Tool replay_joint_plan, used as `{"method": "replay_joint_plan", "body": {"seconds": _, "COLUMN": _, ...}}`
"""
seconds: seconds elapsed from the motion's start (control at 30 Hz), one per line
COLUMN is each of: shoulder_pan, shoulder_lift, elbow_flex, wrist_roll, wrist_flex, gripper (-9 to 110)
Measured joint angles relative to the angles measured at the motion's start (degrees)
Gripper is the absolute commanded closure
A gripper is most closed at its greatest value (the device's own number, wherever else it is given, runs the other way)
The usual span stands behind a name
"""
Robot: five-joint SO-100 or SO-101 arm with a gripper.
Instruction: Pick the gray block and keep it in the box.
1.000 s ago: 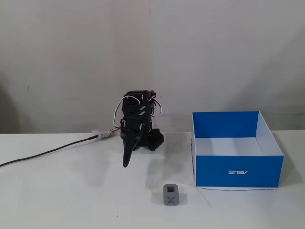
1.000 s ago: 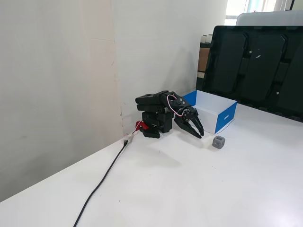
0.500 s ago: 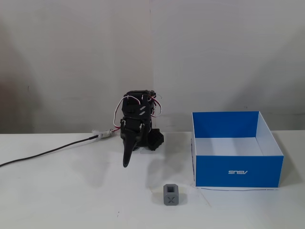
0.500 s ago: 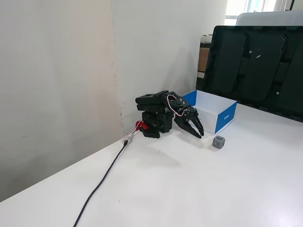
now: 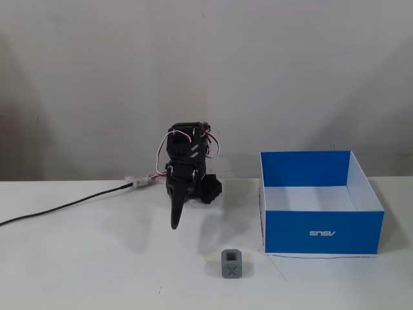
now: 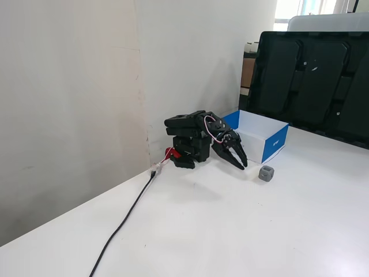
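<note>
Gripper tip has swung slightly toward the block side since a second ago; block and box unmoved.

Desk point(image 5: 77, 271): white, bare apart from arm, cable, box, block.

Box point(image 5: 321, 232): blue, open top, white inside, empty; sits right of the arm in the front fixed view, logo face toward camera.

Arm point(image 5: 187, 171): folded low over its base, against the wall.

Gripper point(image 5: 175, 223): hangs nose-down, above the desk; fingers close together, holding nothing, a thin gap visible in the side fixed view point(image 6: 241, 162).

Gray block point(image 5: 231, 263): on the desk, X face toward camera, near the box's front-left corner, clear of it. Well apart from the gripper.

Step in hand: reach. Judgement: spread the fingers before descending, come down over the block square to its flat sides, keep clear of the box wall, close only once the fingers straddle it.
</note>
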Motion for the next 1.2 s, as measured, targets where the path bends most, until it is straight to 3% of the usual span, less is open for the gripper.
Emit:
{"method": "replay_joint_plan", "body": {"seconds": 0.2, "shoulder_pan": -1.8, "shoulder_lift": -3.0, "elbow_flex": -7.9, "wrist_roll": 0.0, "wrist_flex": 3.2, "gripper": 101}}
{"method": "replay_joint_plan", "body": {"seconds": 0.47, "shoulder_pan": -2.6, "shoulder_lift": -56.4, "elbow_flex": -40.8, "wrist_roll": 0.3, "wrist_flex": 9.3, "gripper": 101}}
{"method": "replay_joint_plan", "body": {"seconds": 0.7, "shoulder_pan": -20.1, "shoulder_lift": -70.2, "elbow_flex": -50.8, "wrist_roll": -2.5, "wrist_flex": 11.6, "gripper": 101}}
{"method": "replay_joint_plan", "body": {"seconds": 0.83, "shoulder_pan": -23.1, "shoulder_lift": -75.7, "elbow_flex": -50.8, "wrist_roll": -2.5, "wrist_flex": 11.6, "gripper": 78}}
{"method": "replay_joint_plan", "body": {"seconds": 1.2, "shoulder_pan": -19.5, "shoulder_lift": -98.4, "elbow_flex": -62.2, "wrist_roll": -3.7, "wrist_flex": 7.7, "gripper": 73}}
